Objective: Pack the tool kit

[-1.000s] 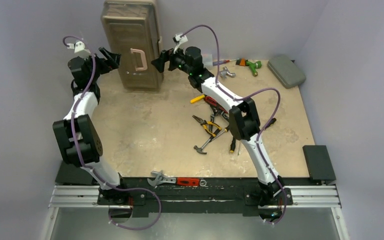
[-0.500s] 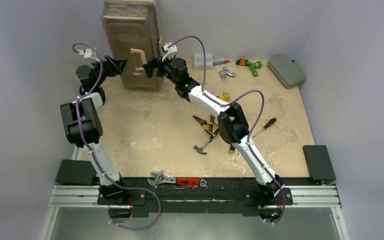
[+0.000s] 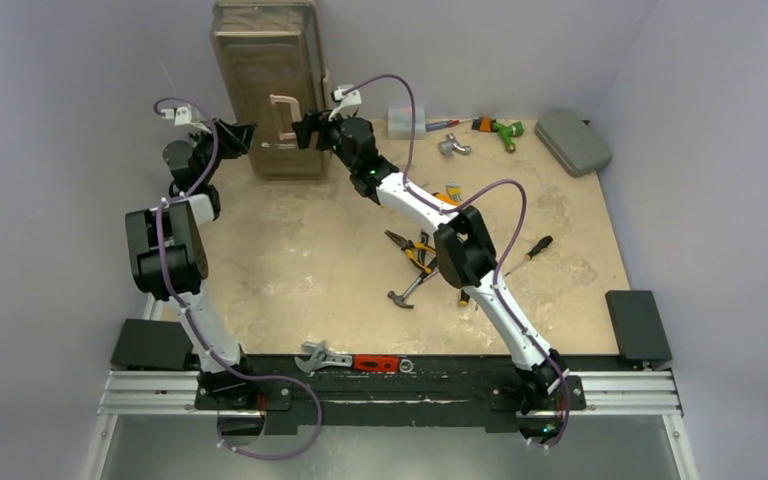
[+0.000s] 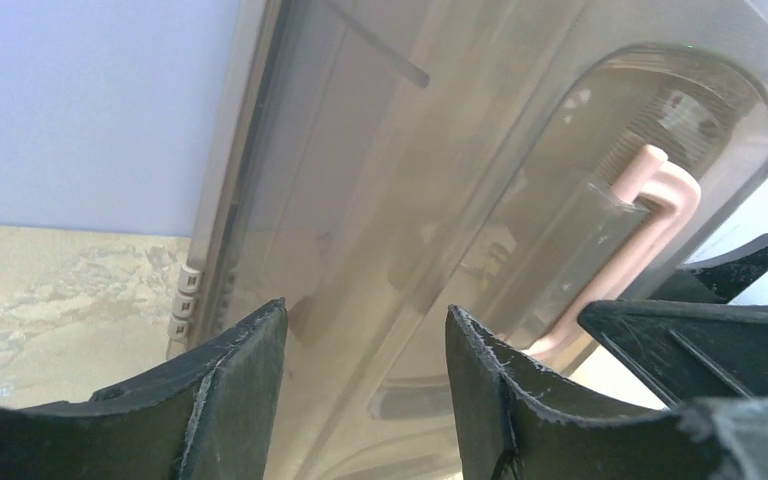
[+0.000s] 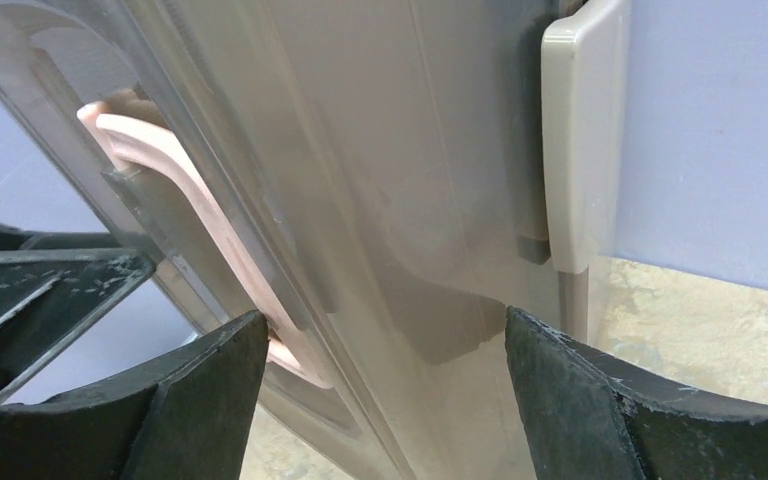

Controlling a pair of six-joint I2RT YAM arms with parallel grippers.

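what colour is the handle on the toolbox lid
The toolbox handle is pale pink, and it shows best in the left wrist view.

A beige-tan toolbox point(image 3: 268, 85) with a smoky translucent lid and a pale pink handle point(image 4: 660, 190) stands against pale lavender walls point(image 3: 60, 60); its latch point(image 5: 575, 130) is cream. The table point(image 3: 290, 260) is sandy beige, mottled with paler patches. The left arm point(image 3: 165, 250) and right arm point(image 3: 505, 300) are white with black joints, trailed by purple cables point(image 3: 392, 76). The left gripper point(image 3: 244, 135) and right gripper point(image 3: 302, 130) are matte black. Among the loose tools, pliers point(image 3: 412, 250) carry yellow-and-black handles. An adjustable wrench point(image 3: 350, 361) is silver with a red grip, and a tool point(image 3: 500, 130) at the back is green and orange. A flat case point(image 3: 573, 141) is grey-green.
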